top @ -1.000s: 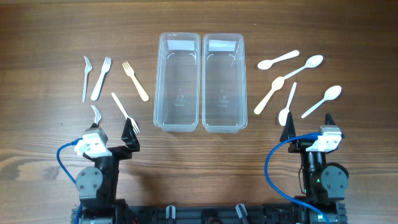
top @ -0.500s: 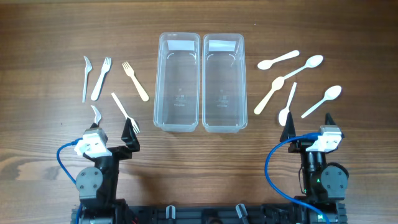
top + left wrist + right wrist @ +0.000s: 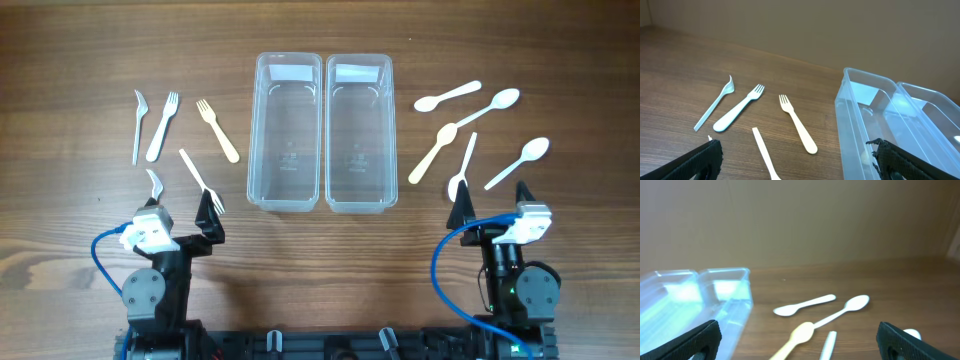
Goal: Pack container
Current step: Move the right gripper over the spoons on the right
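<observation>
Standing at the robot's end of the table (image 3: 60, 60); both arms sit low and close to me, nothing packed yet. Left gripper (image 3: 180, 203) released, jaws spread wide with nothing between them; right gripper (image 3: 492, 195) the same, wide and empty.

Just past the left fingers lie a white fork (image 3: 155, 183) and a thin white fork (image 3: 198, 178), the thin one's tines almost at the dark fingertip; a careless descent could flick either away or pin it crooked. On the right, a white spoon (image 3: 465, 160) has its bowl just beside the inner fingertip; same worry.

All the cutlery lies flat on the wood; thin handles give the jaws little to bite, so a scrape on the table or a slipped pinch looks the likeliest failure; the white forks are easy to pick out against the grain.

Mid-table, the left container (image 3: 286, 207) and right container (image 3: 360, 208) sit side by side, seemingly touching, both empty; they look light, so a bump from a lowering arm could shove them, and both arms reaching in together could clash above them.

Farther out: three more forks (image 3: 163, 125) on the left, four more spoons (image 3: 490, 107) on the right; longer reaches, and a piece let go from high up may bounce out or land across a rim.
</observation>
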